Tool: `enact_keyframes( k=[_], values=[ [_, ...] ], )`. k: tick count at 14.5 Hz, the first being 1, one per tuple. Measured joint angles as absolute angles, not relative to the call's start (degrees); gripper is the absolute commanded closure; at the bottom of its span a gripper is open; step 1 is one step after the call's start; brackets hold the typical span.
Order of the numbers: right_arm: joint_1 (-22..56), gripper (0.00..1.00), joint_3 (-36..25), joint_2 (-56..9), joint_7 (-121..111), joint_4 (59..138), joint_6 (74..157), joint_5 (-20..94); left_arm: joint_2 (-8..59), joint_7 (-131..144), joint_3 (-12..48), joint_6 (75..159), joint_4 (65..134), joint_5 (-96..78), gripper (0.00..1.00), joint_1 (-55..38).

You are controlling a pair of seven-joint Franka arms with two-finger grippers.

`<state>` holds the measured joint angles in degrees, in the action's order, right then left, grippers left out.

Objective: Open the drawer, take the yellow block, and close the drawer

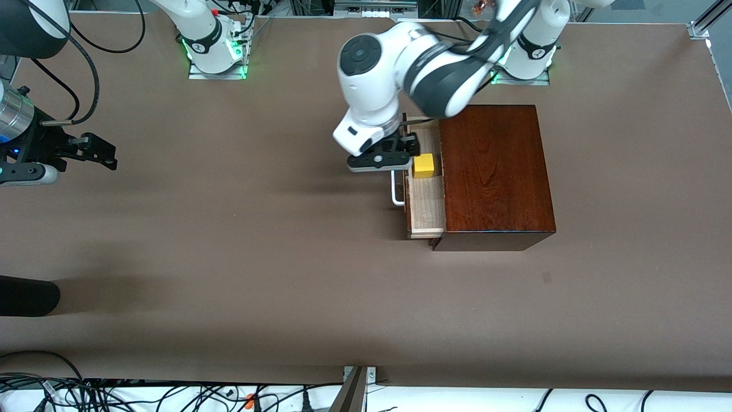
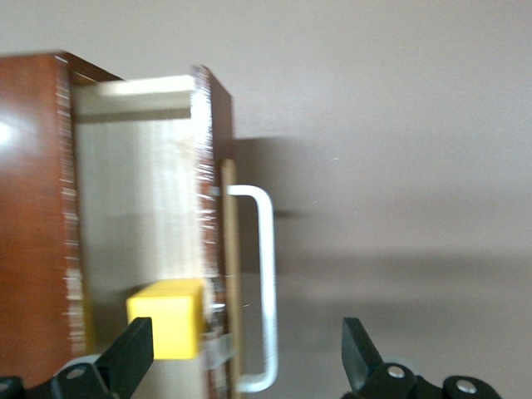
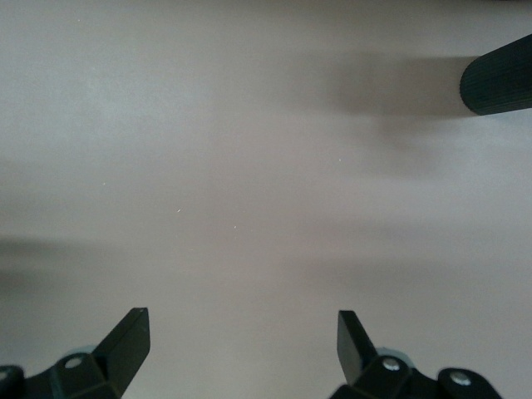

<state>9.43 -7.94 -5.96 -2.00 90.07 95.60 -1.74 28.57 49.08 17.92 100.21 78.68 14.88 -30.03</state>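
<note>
While parked over bare table (image 1: 229, 257) at the right arm's end, waits with fingers spread wide and nothing between them: right gripper (image 1: 100, 151), its two dark fingertips (image 3: 129, 337) framing only tabletop in its wrist view. Toward the middle, hangs low over the pulled-out drawer (image 1: 426, 212): left gripper (image 1: 400, 150), jaws wide apart and empty, one fingertip (image 2: 133, 349) just beside the block (image 1: 424, 165), the other out past the white handle (image 1: 396, 191), so that drawer front and handle sit between the fingers. Rests on the pale drawer floor, against the front wall and under the gripper, ungripped: block. Projects from the box (image 1: 494, 171) toward the right arm's end of the table, open roughly halfway: drawer.
</note>
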Motion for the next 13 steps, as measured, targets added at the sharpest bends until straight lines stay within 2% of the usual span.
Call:
enact_keyframes(
  k=[6, 13],
  values=[
    [9.7, 0.0, -5.6, -6.0, 5.3, 90.1, 95.6, -1.5, 20.0, 25.4, 17.7, 90.9, 78.5, 9.7, 0.0, -14.9],
    [12.0, 0.0, 7.5, -6.1, 40.6, 90.1, 95.6, -1.5, 13.9, 6.5, 17.5, 80.9, 78.5, 3.8, 0.0, 0.6]
  ],
)
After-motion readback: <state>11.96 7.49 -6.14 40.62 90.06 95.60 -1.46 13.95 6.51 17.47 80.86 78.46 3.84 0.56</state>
